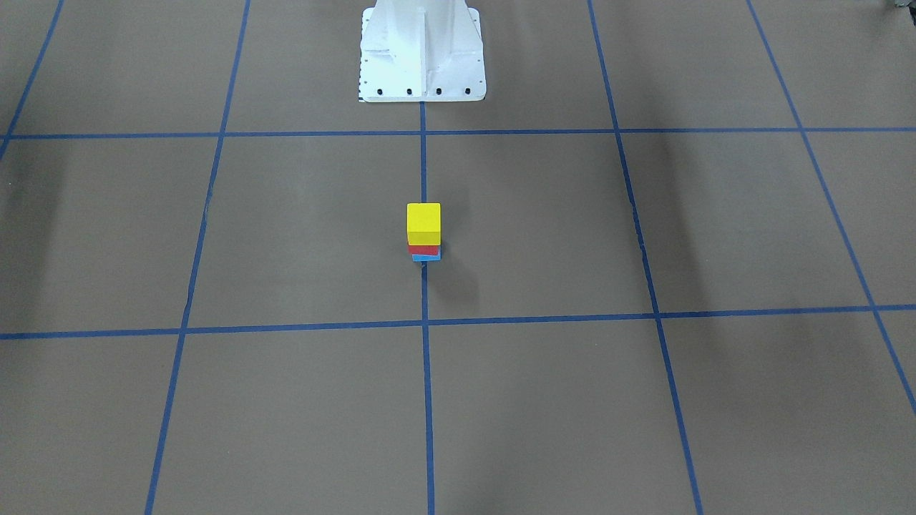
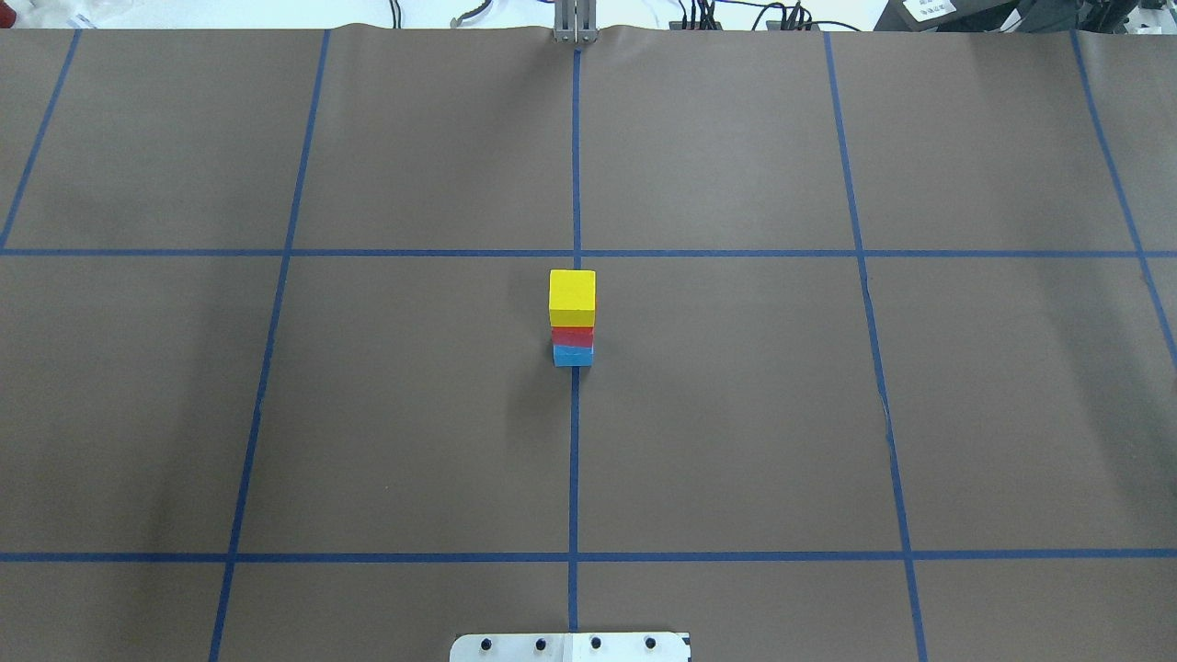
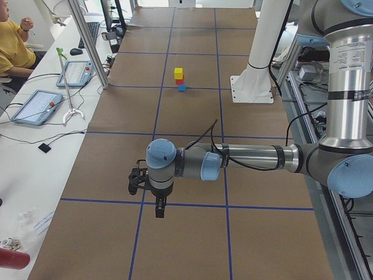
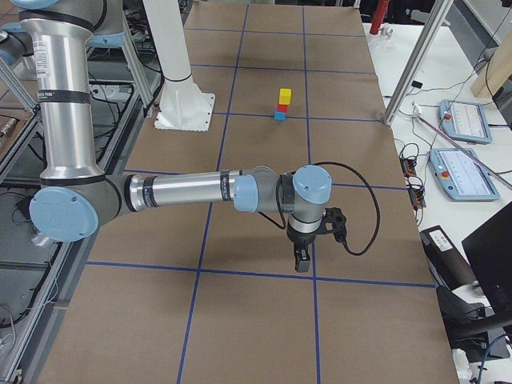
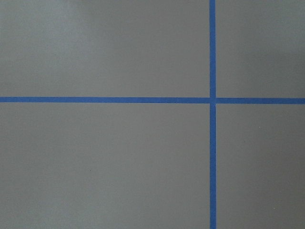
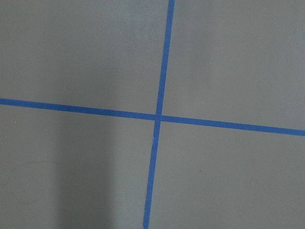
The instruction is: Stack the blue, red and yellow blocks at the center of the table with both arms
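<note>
1. Overhead exterior view: the three cubes stand as one upright stack at the middle of the table [image 2: 414, 414]; the blue block [image 2: 573, 356] rests on the table, the red block [image 2: 572, 336] sits on it, and the yellow block [image 2: 572, 292] is on top.
2. The stack stands on the central tape line [image 2: 575, 460], between the two cross lines; in the exterior front-facing view the blue block looks turned slightly askew beneath the red block.
3. The white base plate [image 2: 570, 647] lies on the same line at the near edge, well apart from the stack.
4. Nothing touches the stack; both arms are well away from it, towards the table's two ends.
5. Exterior left view: the left arm [image 3: 250, 158] reaches level across the table, its left claw [image 3: 159, 210] pointing down above a tape crossing; I cannot tell whether its fingers are apart or together.
6. Exterior right view: the right arm [image 4: 184, 192] is posed likewise, the right claw [image 4: 302, 262] hanging over the table near a cross line; its state cannot be told either.
7. Both wrist views show only bare table and crossing tape.
8. A person [image 3: 11, 49] in a yellow shirt sits at a side desk.
</note>
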Tool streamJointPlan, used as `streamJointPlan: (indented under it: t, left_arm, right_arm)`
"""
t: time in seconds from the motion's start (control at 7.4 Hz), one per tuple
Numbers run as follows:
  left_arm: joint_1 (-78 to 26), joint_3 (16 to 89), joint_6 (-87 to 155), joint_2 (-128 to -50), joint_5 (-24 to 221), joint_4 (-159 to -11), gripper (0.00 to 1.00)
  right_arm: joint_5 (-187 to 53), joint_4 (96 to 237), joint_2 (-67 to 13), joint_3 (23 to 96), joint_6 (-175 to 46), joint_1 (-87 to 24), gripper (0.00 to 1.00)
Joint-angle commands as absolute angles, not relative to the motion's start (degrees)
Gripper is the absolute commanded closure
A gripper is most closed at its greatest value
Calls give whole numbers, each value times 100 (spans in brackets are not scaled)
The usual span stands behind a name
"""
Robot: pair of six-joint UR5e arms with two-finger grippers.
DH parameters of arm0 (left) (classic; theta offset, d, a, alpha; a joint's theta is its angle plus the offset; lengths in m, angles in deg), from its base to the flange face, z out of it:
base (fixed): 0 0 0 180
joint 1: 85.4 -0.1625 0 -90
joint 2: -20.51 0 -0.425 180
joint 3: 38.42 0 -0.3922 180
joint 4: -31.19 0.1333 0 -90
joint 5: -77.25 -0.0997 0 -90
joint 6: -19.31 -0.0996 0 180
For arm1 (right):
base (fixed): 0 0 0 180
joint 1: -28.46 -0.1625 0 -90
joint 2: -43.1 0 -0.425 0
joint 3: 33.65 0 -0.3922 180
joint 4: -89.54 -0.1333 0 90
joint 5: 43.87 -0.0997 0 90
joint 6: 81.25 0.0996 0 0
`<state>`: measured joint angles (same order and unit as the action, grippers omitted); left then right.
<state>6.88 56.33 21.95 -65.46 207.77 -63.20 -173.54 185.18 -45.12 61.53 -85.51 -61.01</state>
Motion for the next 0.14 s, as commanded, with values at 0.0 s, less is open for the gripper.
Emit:
streamJointPlan:
  t: [0.0]
  left_arm:
    - [688,5642,2194,-6466,20812,-6338,0]
  right_arm:
    - [-17351,18517,-4514,6118,-8529,-6101,0]
